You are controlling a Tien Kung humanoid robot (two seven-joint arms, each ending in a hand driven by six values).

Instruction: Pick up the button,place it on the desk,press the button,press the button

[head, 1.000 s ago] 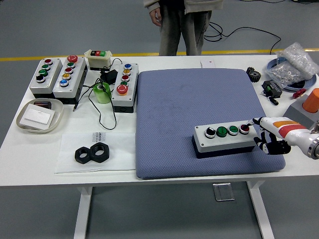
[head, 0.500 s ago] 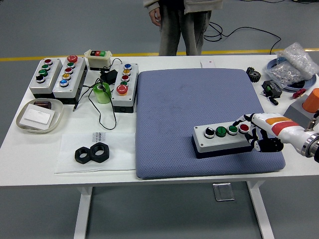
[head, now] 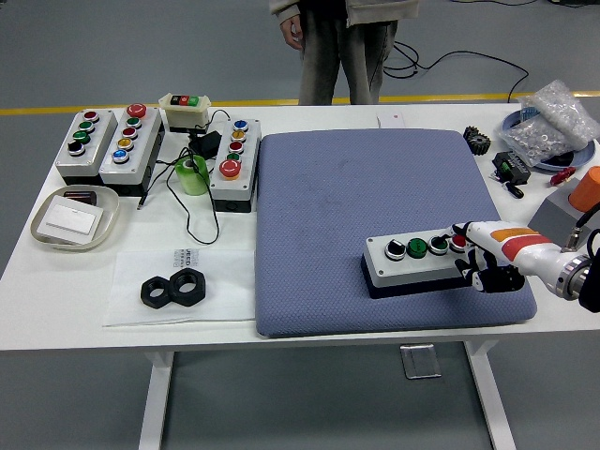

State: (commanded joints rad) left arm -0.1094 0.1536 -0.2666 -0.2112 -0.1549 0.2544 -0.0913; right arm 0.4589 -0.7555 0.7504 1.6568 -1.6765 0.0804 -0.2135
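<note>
A grey button box (head: 419, 261) with a black knob, two green buttons and a red button lies on the blue mat (head: 375, 220), near its front right. My right hand (head: 480, 261) comes in from the right edge. One extended finger is at the green button next to the red one; the other fingers are curled beside the box. The hand holds nothing. My left arm is out of view.
Three more button boxes (head: 122, 141) and a small switch box (head: 185, 109) stand at the back left, with a green tape roll (head: 192, 174), a white tray (head: 73, 217) and two black nuts (head: 173, 289). Parts and bags lie at the back right. A person stands at the far side.
My right hand moved left over the box's right end, and its finger now is at the green button next to the red one. The box has not shifted.
</note>
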